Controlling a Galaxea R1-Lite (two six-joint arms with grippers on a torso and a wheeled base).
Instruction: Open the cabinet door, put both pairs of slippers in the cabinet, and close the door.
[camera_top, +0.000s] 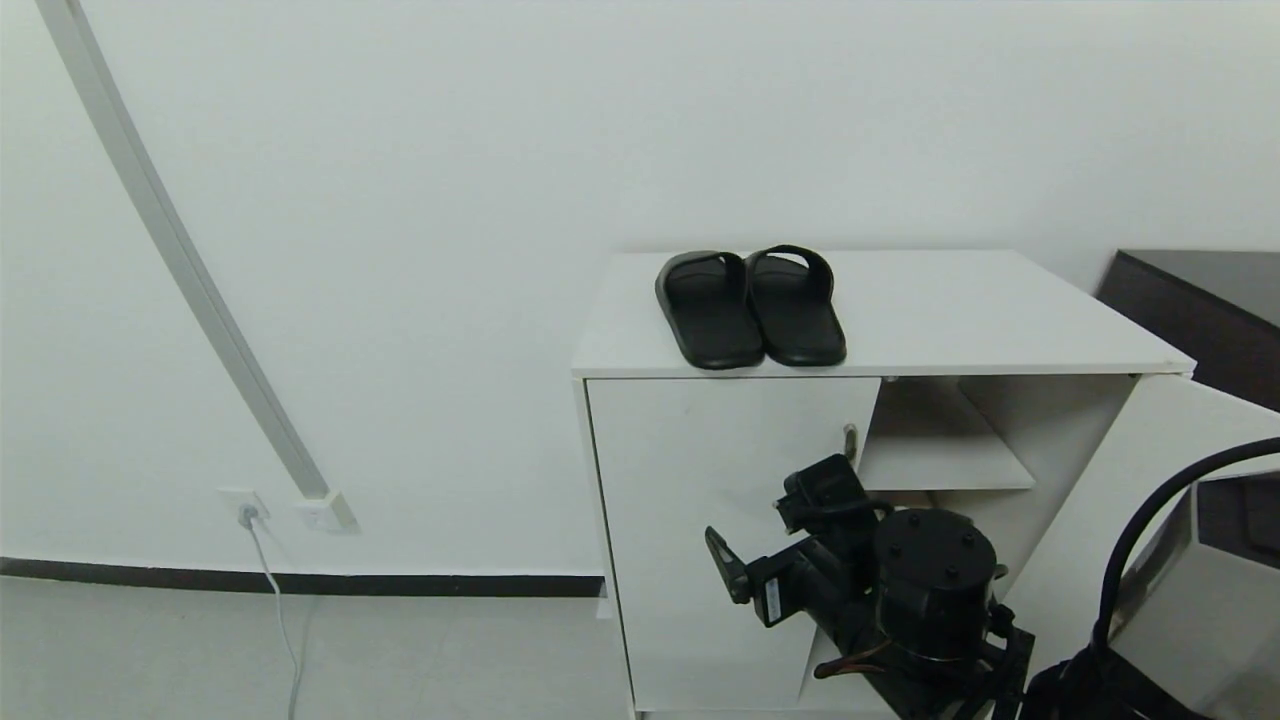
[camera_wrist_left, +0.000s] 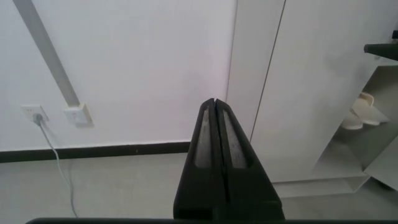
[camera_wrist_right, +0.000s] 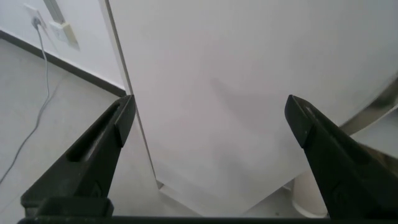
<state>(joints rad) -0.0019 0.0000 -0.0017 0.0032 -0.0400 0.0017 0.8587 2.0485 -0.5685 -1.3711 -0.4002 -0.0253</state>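
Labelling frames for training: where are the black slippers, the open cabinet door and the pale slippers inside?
black slippers (camera_top: 712, 318): head view, footbed of one slipper.
open cabinet door (camera_top: 1080, 520): head view, flat panel.
pale slippers (camera_wrist_left: 362, 112): left wrist view, visible side.

The left gripper (camera_wrist_left: 214, 134) has its 2 fingers (camera_wrist_left: 202, 144) pressed together, while the right gripper (camera_wrist_right: 209, 102) has them spread wide.

White wall (camera_top: 400, 150), dark skirting (camera_top: 400, 583), grey floor (camera_top: 130, 655), sockets (camera_top: 325, 514).
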